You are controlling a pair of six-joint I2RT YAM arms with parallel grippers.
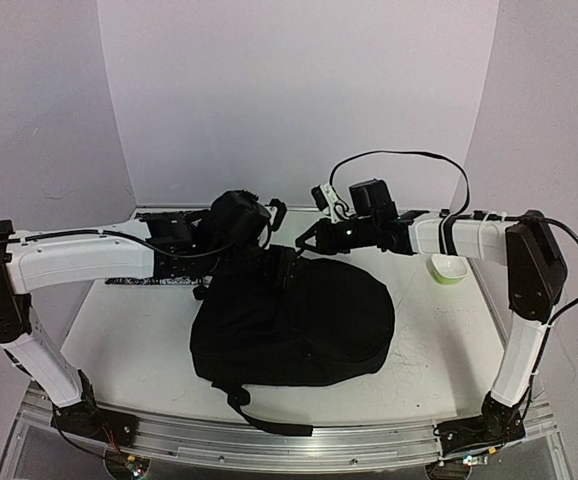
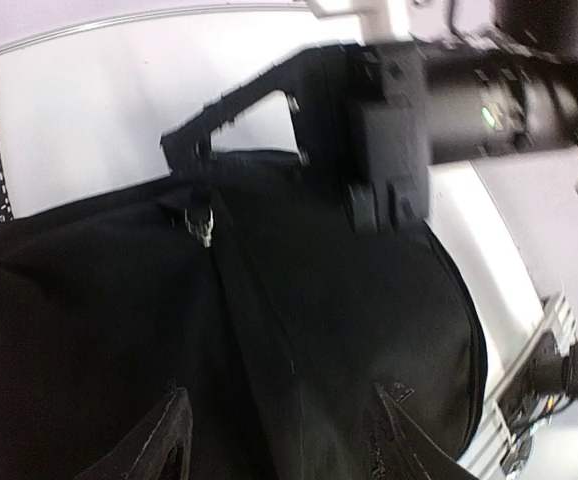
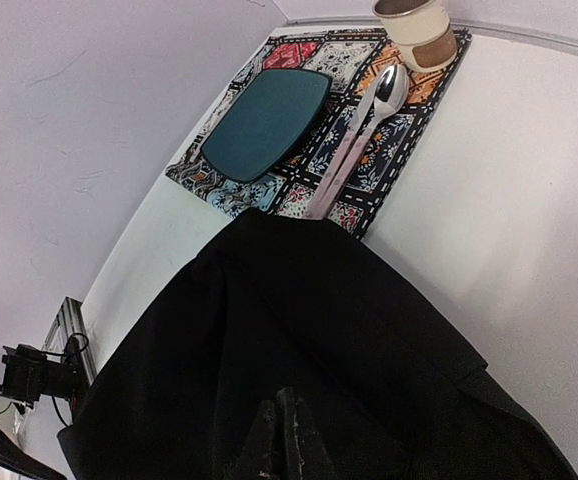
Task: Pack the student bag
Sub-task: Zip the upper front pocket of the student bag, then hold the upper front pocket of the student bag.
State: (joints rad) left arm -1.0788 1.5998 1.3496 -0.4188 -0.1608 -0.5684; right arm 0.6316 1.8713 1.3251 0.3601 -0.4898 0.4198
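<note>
Bag [image 1: 294, 320] flat at centre frame. My right gripper [image 3: 281, 440] is pinched shut on its fabric, left gripper [image 2: 279, 440] spread wide above it (contents hidden, progress unclear).

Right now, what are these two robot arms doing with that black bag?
Both arms reach over a black backpack lying flat on the table. The right gripper is pinched shut on the bag's fabric; the left gripper hovers open above it near a zipper pull. A patterned mat behind holds a teal case, spoon and cup, unpacked.
</note>
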